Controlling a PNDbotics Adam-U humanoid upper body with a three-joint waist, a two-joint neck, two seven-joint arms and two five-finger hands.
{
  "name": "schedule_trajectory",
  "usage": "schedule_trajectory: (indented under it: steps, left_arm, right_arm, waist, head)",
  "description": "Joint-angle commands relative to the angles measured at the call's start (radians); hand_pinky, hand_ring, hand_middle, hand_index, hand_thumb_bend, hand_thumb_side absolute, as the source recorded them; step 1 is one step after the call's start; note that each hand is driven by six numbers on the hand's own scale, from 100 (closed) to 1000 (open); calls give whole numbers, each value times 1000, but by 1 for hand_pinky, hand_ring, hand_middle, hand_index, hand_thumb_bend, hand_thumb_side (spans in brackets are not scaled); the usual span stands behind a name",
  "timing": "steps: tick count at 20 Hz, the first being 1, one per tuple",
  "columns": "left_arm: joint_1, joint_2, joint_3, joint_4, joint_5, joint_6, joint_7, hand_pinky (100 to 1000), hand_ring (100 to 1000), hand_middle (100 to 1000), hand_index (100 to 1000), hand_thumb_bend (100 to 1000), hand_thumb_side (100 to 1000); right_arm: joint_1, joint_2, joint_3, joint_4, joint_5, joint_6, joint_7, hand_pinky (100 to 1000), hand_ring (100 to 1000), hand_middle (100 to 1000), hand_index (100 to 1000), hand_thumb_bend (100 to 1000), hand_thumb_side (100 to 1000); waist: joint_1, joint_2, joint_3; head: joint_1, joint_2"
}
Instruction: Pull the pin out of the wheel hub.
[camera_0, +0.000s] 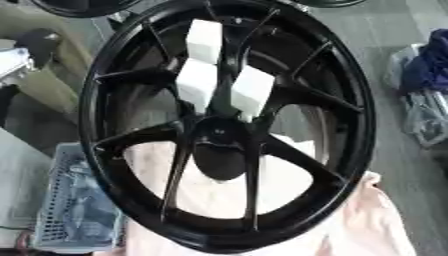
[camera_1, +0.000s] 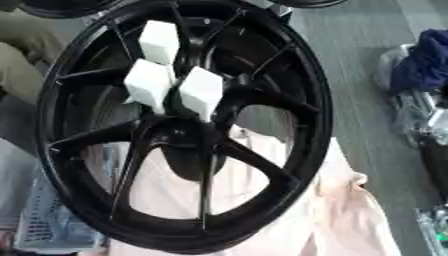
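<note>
Wheel hub: black spoked rim, filling the middle of both views, resting on a pale pink cloth.
Pins: three white blocks plugged between the far spokes.
Handling: blocks look light, probably soft; rim heavy and rigid. Pinch a block's exposed sides.
Hands: the left shows in part; state cannot be told.

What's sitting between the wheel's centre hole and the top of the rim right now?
Three white blocks sit among the spokes of the black wheel, above its centre hole: one higher, two side by side below. Both eye views show them. The left hand is partly in view.
</note>
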Motion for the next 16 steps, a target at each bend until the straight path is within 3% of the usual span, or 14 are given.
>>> schedule_trajectory:
  steps: [1,6,16]
  left_arm:
    - [-47,17,-22,-13,15,51,-44,839,760,743,811,100,597]
    - [-118,10,-97,46,1,94,-107,849,777,764,830,100,610]
    - [-282,-105,-208,248,-62,56,-195,859,793,778,847,100,562]
  right_arm:
    - [4,-22,-2,-10,-7,-1,1,596,756,679,797,100,296]
    - [11,-22,2,-10,-6,4,4,594,756,678,797,100,304]
    - [20,-23,6,-10,-1,13,1,592,755,677,796,100,314]
  waist:
    - [4,-25,-2]
    - [11,-28,-1]
    - [25,-32,7]
  head:
    - [2,5]
    - [-3,4]
    - [-28,2]
